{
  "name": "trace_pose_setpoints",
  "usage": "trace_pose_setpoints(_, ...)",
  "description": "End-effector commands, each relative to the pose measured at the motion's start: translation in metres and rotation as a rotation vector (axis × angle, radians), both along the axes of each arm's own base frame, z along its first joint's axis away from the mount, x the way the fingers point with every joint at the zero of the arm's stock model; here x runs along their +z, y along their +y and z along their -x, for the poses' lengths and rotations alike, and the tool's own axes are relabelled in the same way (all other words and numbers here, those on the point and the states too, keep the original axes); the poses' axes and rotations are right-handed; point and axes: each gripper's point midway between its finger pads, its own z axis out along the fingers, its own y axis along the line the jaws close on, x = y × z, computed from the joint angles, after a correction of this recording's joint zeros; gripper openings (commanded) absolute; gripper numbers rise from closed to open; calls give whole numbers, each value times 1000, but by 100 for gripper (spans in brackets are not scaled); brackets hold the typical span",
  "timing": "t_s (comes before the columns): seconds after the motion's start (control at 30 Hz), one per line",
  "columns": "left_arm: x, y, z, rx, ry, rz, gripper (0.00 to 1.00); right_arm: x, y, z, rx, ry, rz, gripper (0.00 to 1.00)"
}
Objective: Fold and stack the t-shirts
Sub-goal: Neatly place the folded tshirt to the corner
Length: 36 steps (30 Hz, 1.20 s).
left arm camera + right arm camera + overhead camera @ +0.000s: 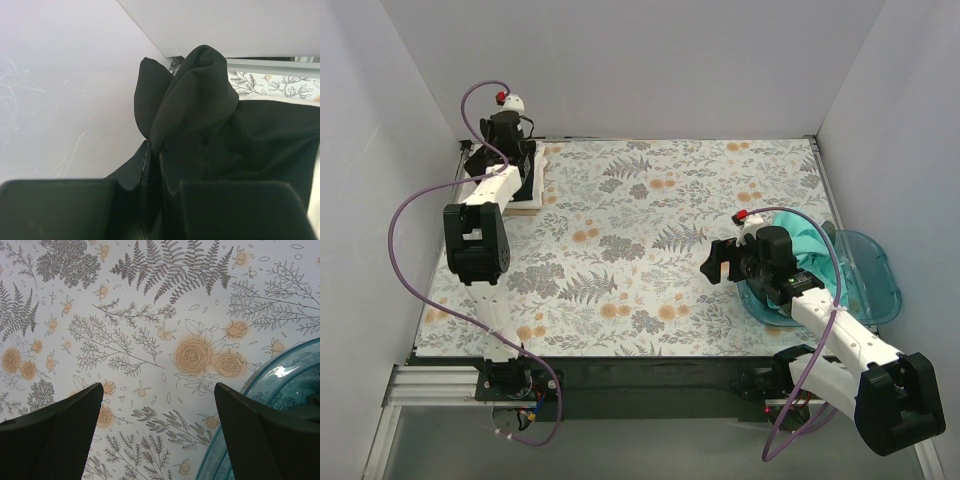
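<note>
One black t-shirt (210, 125) pinched by left fingers (90, 205), far corner; right fingers (85, 410) gape beside bin (270, 385).

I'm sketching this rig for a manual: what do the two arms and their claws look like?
Both the left arm and right arm have white links joined by black housings. A purple cable loops along each. Each wrist carries a small red-and-white fitting. The right claw has broad black fingers with fine mesh-like texture.

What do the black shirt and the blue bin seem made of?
The black shirt looks like soft matte knit cloth: it bunches in folds, a fine weave shows. The blue bin is probably glossy translucent plastic: the floral cover shows through, light glints.
</note>
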Motion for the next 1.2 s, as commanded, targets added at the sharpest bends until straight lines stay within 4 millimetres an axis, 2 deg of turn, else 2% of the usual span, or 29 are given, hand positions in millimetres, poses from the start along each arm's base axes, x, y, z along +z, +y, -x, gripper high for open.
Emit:
trace_pose_setpoints(0.0, 30, 24, -2, 57, -95, -15, 0, -22, -22, 6, -70, 74, 99, 98)
trace_pose_setpoints(0.17, 10, 38, -3, 102, -84, -10, 2, -21, -24, 4, -77, 66, 109, 98)
trace_pose_setpoints(0.23, 11, 43, -3, 126, -100, -13, 23, -21, -24, 4, -81, 65, 113, 98)
trace_pose_setpoints(0.27, 10, 46, -2, 148, -104, -18, 51, -22, -24, 4, -81, 66, 114, 99)
trace_pose_setpoints(0.3, 12, 46, -2, 154, -112, -20, 65, -22, -25, 4, -81, 69, 115, 98)
trace_pose_setpoints(0.33, 16, 47, -3, 159, -124, -20, 78, -21, -24, 3, -80, 64, 114, 98)
trace_pose_setpoints(0.37, 18, 48, -3, 165, -134, -15, 83, -21, -24, 3, -79, 66, 114, 98)
trace_pose_setpoints(0.6, 41, 42, 5, 173, -190, 57, 86, -18, -22, 5, -69, 55, 101, 98)
trace_pose_setpoints(0.7, 41, 29, 7, 140, -182, 110, 86, -17, -22, 6, -68, 55, 96, 98)
trace_pose_setpoints(0.73, 48, 21, 8, 126, -207, 147, 87, -16, -21, 7, -61, 53, 89, 98)
trace_pose_setpoints(0.8, 49, 10, 10, 113, -195, 198, 87, -14, -18, 8, -51, 50, 78, 98)
trace_pose_setpoints(0.83, 54, -3, 8, 90, -219, 266, 88, -14, -18, 9, -50, 50, 74, 98)
trace_pose_setpoints(0.9, 61, -11, 13, 91, -207, 349, 88, -11, -17, 9, -47, 45, 65, 98)
trace_pose_setpoints(0.93, 61, -43, 7, 32, -218, 451, 89, -11, -16, 10, -40, 47, 63, 98)
trace_pose_setpoints(1.0, 74, -60, 17, 24, -216, 549, 89, -12, -15, 12, -37, 48, 53, 98)
trace_pose_setpoints(1.07, 79, -95, 25, -32, -179, 641, 90, -12, -15, 13, -41, 53, 46, 98)
trace_pose_setpoints(1.1, 95, -105, 32, -44, -203, 657, 91, -13, -14, 15, -39, 55, 43, 98)
trace_pose_setpoints(1.13, 100, -130, 41, -64, -202, 664, 91, -11, -12, 16, -33, 58, 31, 98)
trace_pose_setpoints(1.17, 105, -138, 50, -46, -220, 663, 91, -12, -11, 16, -28, 59, 27, 98)
